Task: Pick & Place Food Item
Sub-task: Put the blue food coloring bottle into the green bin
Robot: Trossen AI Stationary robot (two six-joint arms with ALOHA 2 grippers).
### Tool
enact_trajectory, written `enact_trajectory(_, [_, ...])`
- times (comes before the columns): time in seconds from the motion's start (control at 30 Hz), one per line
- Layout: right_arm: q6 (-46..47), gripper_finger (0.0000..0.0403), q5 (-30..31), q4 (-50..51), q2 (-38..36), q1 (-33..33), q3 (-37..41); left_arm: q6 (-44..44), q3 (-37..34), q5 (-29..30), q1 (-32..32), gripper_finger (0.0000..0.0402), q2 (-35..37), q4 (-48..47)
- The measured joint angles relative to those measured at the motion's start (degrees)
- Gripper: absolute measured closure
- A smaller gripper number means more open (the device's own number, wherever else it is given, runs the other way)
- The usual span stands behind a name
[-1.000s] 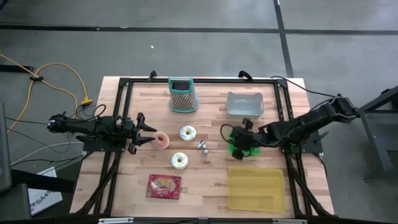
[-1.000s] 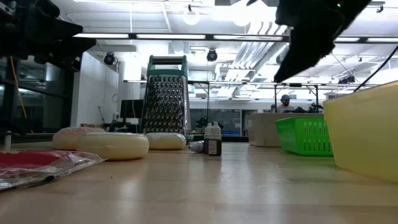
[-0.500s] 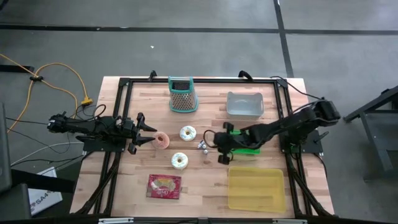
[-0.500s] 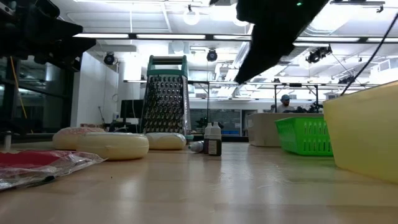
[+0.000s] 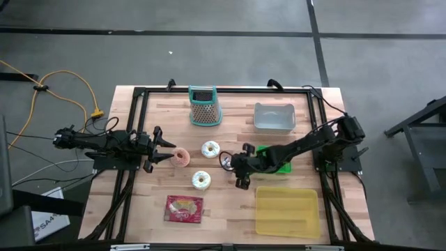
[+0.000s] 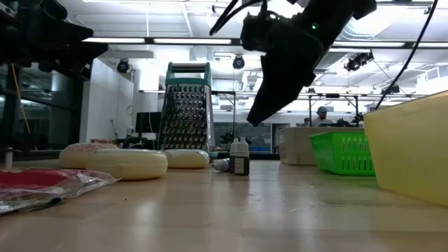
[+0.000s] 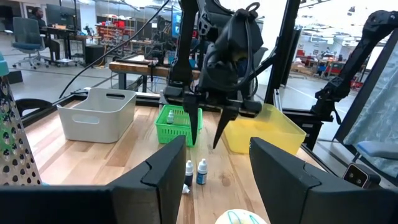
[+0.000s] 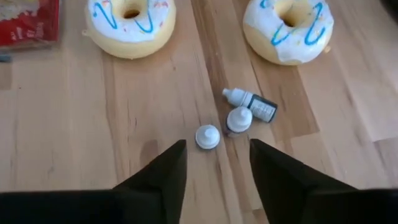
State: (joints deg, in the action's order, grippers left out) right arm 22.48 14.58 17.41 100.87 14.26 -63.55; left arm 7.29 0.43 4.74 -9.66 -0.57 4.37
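Two white-iced donuts [image 8: 130,18] [image 8: 288,28] and a pink donut [image 5: 182,156] lie flat on the wooden table. To the right of the white donuts stand two small dropper bottles [image 8: 208,137] [image 8: 239,119], and a third [image 8: 252,101] lies on its side. My right gripper [image 8: 214,180] hangs open above the bottles, slanting down, and touches nothing; the left wrist view shows its fingers [image 7: 207,127] apart over them. My left gripper [image 5: 169,150] waits open and level at the table's left side, just short of the pink donut.
A green basket [image 5: 277,159] lies under my right arm. A yellow bin [image 5: 287,211] sits near right and a grey bin [image 5: 274,116] far right. A metal grater [image 5: 204,106] stands at the far edge. A red packet [image 5: 184,208] lies near left.
My right gripper has swung from over the green basket toward the table's left edge and come down, so it now hangs above the small bottles. Nothing on the table has moved.
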Motion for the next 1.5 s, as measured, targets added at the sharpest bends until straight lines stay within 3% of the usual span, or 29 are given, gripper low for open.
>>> enact_trajectory(0.23, [0.9,0.0222,0.7,-0.4,1.0,0.4,0.0,0.0,0.0,0.0,0.0,0.0232,0.0,0.0])
enact_trajectory(1.5, [3.4,0.0230,0.3,-8.5,8.0,-0.2,0.0,0.0,0.0,0.0,0.0,0.0232,0.0,0.0])
